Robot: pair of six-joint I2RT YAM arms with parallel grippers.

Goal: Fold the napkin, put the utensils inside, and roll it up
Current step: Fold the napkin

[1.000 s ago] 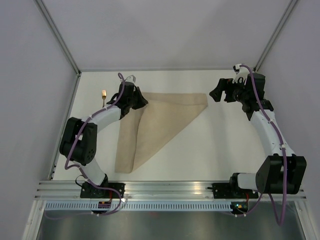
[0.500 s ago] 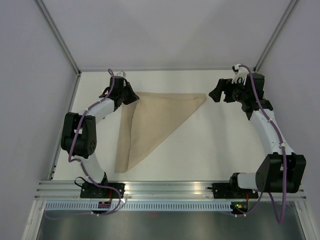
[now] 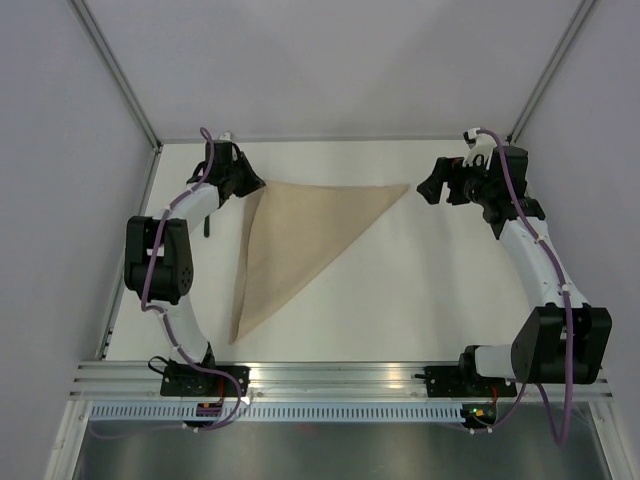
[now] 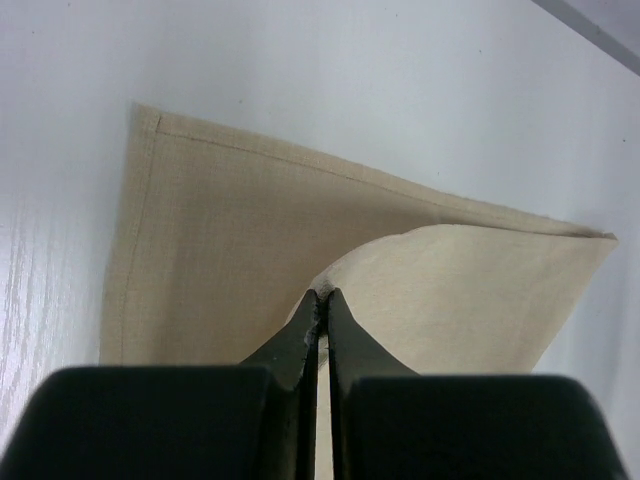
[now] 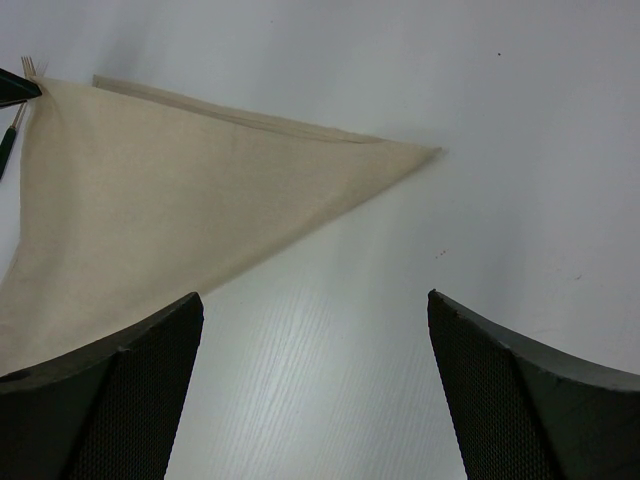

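Observation:
The beige napkin (image 3: 300,230) lies folded into a triangle left of the table's middle, its long edge running diagonally from the far-right corner to the near-left corner. My left gripper (image 3: 255,184) is at the napkin's far-left corner. In the left wrist view its jaws (image 4: 322,295) are shut on the lifted top layer (image 4: 470,290) above the lower layer (image 4: 230,230). My right gripper (image 3: 430,190) is open and empty just right of the napkin's right corner (image 5: 430,152), over bare table (image 5: 313,300). A fork with a dark green handle (image 5: 12,135) shows by the napkin's left corner, mostly hidden under the left arm.
The white table (image 3: 420,300) is walled by grey panels at the back and both sides. A metal rail (image 3: 340,380) with both arm bases runs along the near edge. A dark bit of the fork's handle (image 3: 206,228) shows beside the left arm.
My left gripper has pulled the napkin's top corner toward the far left, flattening the fold into a fuller triangle. The left arm now covers the fork. The right arm has not moved.

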